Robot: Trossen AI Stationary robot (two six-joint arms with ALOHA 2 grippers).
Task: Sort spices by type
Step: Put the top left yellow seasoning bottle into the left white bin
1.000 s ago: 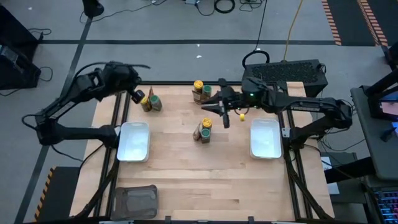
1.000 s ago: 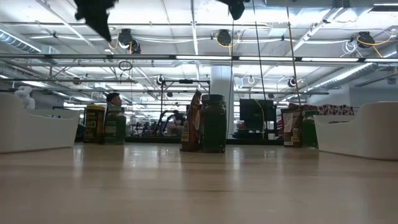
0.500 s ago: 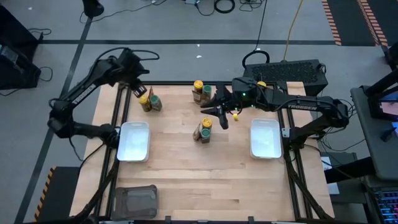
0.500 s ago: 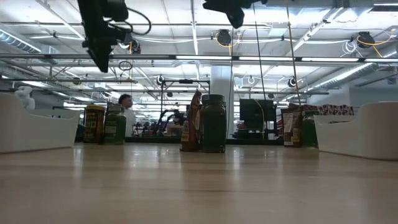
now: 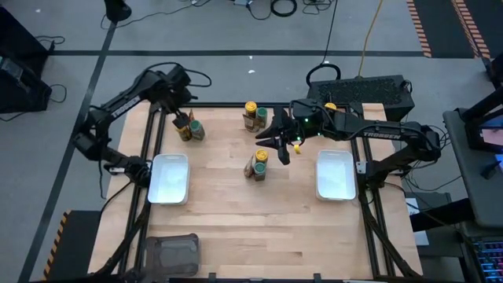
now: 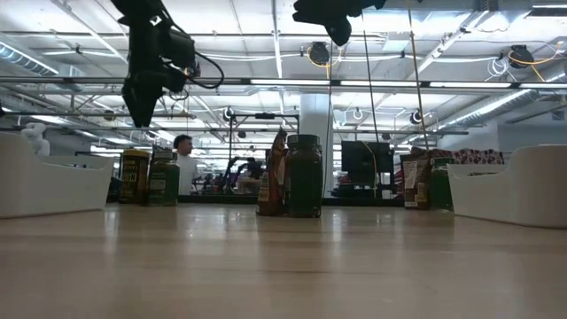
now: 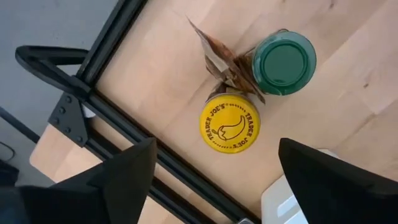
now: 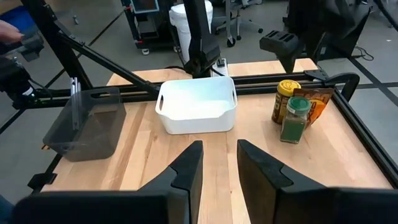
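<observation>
The spices stand in three small groups, each with a yellow-lidded jar, a green-lidded jar and a brown packet: one group at the far left (image 5: pixel 189 128), one at the far middle (image 5: pixel 252 114) and one at the centre (image 5: pixel 258 163). My left gripper (image 5: pixel 180 118) hangs open above the far-left group and points down. In its wrist view the yellow lid (image 7: pixel 229 122) lies between the spread fingers, with the green lid (image 7: pixel 284 62) and the packet (image 7: pixel 225 59) just beyond. My right gripper (image 5: pixel 277 144) hovers high beside the centre group, its fingers (image 8: pixel 186 169) a narrow gap apart with nothing between them.
A white tray (image 5: pixel 169 178) sits at the left and another (image 5: pixel 335 174) at the right. A dark grey tray (image 5: pixel 170 253) stands at the near left corner. Black frame rails (image 7: pixel 118 124) run along the table's left edge, close to the far-left group.
My left gripper has come down over the far-left group, and has tipped until it points straight down. Its fingers have spread open. The spices have not moved.
</observation>
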